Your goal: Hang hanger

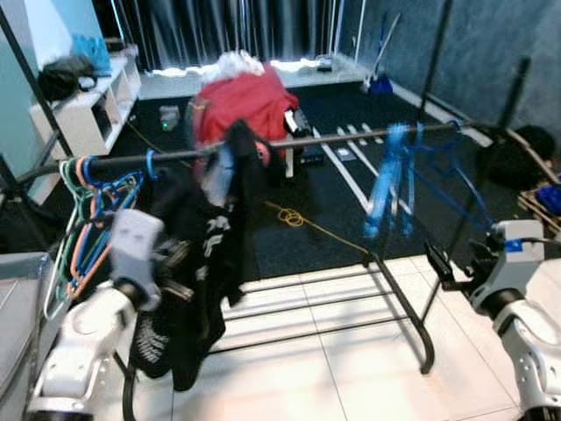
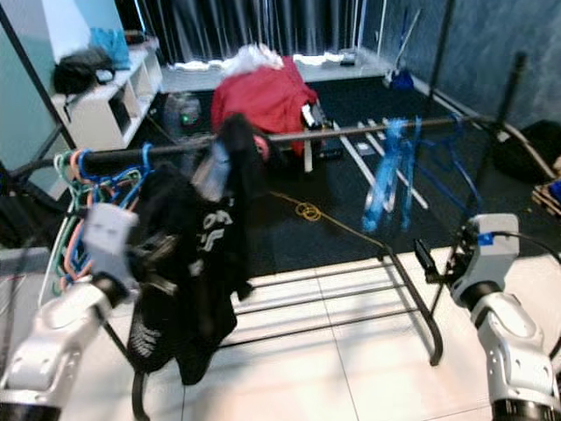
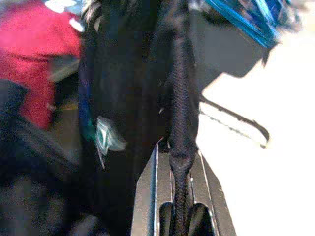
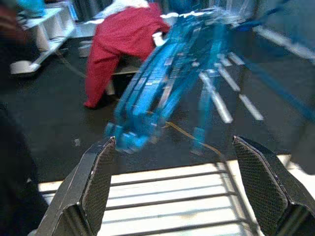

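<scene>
Left end effector (image 3: 179, 216) pinched the soft, limp black garment (image 1: 197, 263) on the rail (image 1: 333, 138); right end effector (image 4: 174, 191) stood spread. Stiffer hanger hook judged the better hold.

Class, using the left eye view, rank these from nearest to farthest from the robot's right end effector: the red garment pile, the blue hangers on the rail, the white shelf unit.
From the right end effector:
1. Blue hangers, just ahead on the rail.
2. Red garment pile, mid-room, beyond the rail.
3. White shelf unit, far left wall.
</scene>
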Controlling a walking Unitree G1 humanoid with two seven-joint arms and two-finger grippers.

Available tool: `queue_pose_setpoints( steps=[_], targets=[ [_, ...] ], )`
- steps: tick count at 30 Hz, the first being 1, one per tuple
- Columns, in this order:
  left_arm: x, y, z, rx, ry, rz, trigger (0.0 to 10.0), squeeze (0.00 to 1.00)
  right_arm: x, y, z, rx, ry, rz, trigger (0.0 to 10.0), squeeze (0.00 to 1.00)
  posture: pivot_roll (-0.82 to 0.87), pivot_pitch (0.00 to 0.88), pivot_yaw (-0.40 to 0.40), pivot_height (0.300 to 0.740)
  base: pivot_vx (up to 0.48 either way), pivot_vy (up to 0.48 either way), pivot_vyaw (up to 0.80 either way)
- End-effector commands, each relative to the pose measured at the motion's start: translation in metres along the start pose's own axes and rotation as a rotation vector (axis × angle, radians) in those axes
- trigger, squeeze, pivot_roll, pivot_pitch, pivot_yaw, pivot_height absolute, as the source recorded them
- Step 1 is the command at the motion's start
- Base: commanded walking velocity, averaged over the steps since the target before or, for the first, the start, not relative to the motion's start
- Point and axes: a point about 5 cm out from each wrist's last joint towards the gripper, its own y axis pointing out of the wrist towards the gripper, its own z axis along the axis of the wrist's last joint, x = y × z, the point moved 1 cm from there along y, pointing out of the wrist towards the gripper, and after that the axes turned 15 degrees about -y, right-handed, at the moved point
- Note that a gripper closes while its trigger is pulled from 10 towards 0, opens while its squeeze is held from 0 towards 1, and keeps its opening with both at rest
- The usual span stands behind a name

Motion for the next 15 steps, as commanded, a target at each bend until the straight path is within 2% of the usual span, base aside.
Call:
queue_pose_setpoints(
  steps=[1, 2, 3, 5, 6, 9, 10, 11, 12, 13, 14, 15],
  targets=[
    [-0.001, -0.002, -0.004, -0.054, 0.020, -0.004, 10.0, 0.00, 0.002, -0.001, -0.003, -0.017, 0.000, -0.008, 10.0, 0.00, -0.14, 0.000, 0.050, 0.740, 0.000, 0.000, 0.00],
    [-0.001, -0.002, -0.004, -0.054, 0.020, -0.004, 10.0, 0.00, 0.002, -0.001, -0.003, -0.017, 0.000, -0.008, 10.0, 0.00, -0.14, 0.000, 0.050, 0.740, 0.000, 0.000, 0.00],
    [0.006, -0.001, -0.019, -0.174, 0.035, -0.020, 10.0, 0.00, 0.001, -0.001, -0.003, -0.017, 0.000, -0.009, 10.0, 0.00, -0.15, 0.000, 0.058, 0.740, 0.000, 0.000, 0.00],
    [0.006, -0.001, -0.019, -0.174, 0.035, -0.020, 10.0, 0.00, 0.001, -0.001, -0.003, -0.017, 0.000, -0.009, 10.0, 0.00, -0.15, 0.000, 0.058, 0.740, 0.000, 0.000, 0.00],
    [0.014, -0.001, -0.031, -0.260, 0.006, -0.041, 10.0, 0.00, 0.001, -0.002, -0.004, -0.017, 0.000, -0.010, 10.0, 0.00, -0.15, 0.000, 0.062, 0.740, 0.000, 0.000, 0.00],
    [0.018, -0.005, -0.034, -0.290, 0.005, -0.073, 10.0, 0.00, 0.002, -0.003, -0.004, -0.016, 0.005, -0.014, 10.0, 0.00, -0.15, 0.000, 0.064, 0.740, 0.000, 0.000, 0.00],
    [0.016, -0.009, -0.035, -0.310, 0.000, -0.086, 10.0, 0.00, 0.002, -0.003, -0.004, -0.015, 0.009, -0.016, 10.0, 0.00, -0.15, 0.000, 0.062, 0.740, 0.000, 0.000, 0.00],
    [0.007, -0.014, -0.034, -0.310, 0.004, -0.059, 10.0, 0.00, 0.002, -0.003, -0.004, -0.015, 0.012, -0.016, 10.0, 0.00, -0.14, 0.000, 0.060, 0.740, 0.000, 0.000, 0.00],
    [0.007, -0.014, -0.034, -0.310, 0.004, -0.059, 10.0, 0.00, 0.002, -0.003, -0.004, -0.015, 0.012, -0.016, 10.0, 0.00, -0.14, 0.000, 0.060, 0.740, 0.000, 0.000, 0.00],
    [-0.006, -0.017, -0.033, -0.315, 0.007, 0.003, 10.0, 0.00, 0.002, -0.003, -0.004, -0.015, 0.013, -0.015, 10.0, 0.00, -0.14, 0.000, 0.060, 0.740, 0.000, 0.000, 0.00],
    [-0.006, -0.017, -0.033, -0.315, 0.007, 0.003, 10.0, 0.00, 0.002, -0.003, -0.004, -0.015, 0.013, -0.015, 10.0, 0.00, -0.14, 0.000, 0.060, 0.740, 0.000, 0.000, 0.00],
    [-0.016, -0.018, -0.032, -0.317, 0.001, 0.071, 10.0, 0.00, 0.002, -0.002, -0.004, -0.016, 0.013, -0.015, 10.0, 0.00, -0.14, 0.000, 0.059, 0.740, 0.000, 0.000, 0.00]
  ],
)
